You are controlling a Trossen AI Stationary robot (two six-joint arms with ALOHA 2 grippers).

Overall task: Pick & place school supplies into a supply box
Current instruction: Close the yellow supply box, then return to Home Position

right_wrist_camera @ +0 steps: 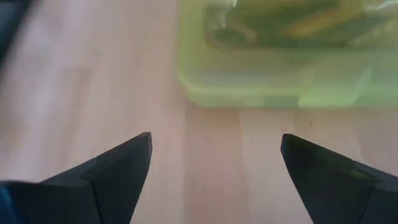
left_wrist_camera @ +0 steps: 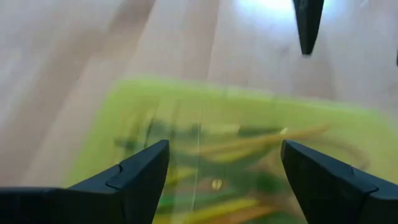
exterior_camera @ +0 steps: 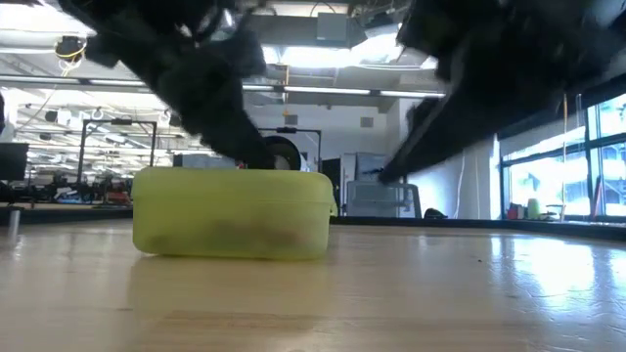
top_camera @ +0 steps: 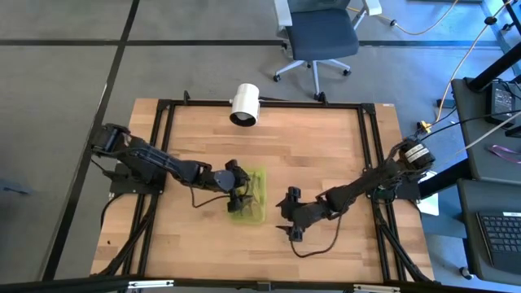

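The supply box (top_camera: 252, 195) is a translucent yellow-green case that lies shut on the wooden table. Pens and pencils show dimly through its lid (left_wrist_camera: 273, 140) and its wall (right_wrist_camera: 311, 22). My left gripper (top_camera: 237, 194) is open and stands right over the box's left part, its fingers spread above the lid (left_wrist_camera: 224, 152). My right gripper (top_camera: 286, 215) is open and empty, low over the table just right of the box, and points at the box's side (right_wrist_camera: 214, 140). In the low view the box (exterior_camera: 233, 213) rests flat on its bottom. My left gripper comes at the box's lid (left_wrist_camera: 205, 118) from above with its fingers open. I cannot tell whether a fingertip touches the lid.
A white cylinder (top_camera: 244, 104) lies at the table's far edge. A black frame (top_camera: 366, 130) runs round the wooden top. Bare wood lies between the box and my right gripper (right_wrist_camera: 211, 118) and along the near edge.
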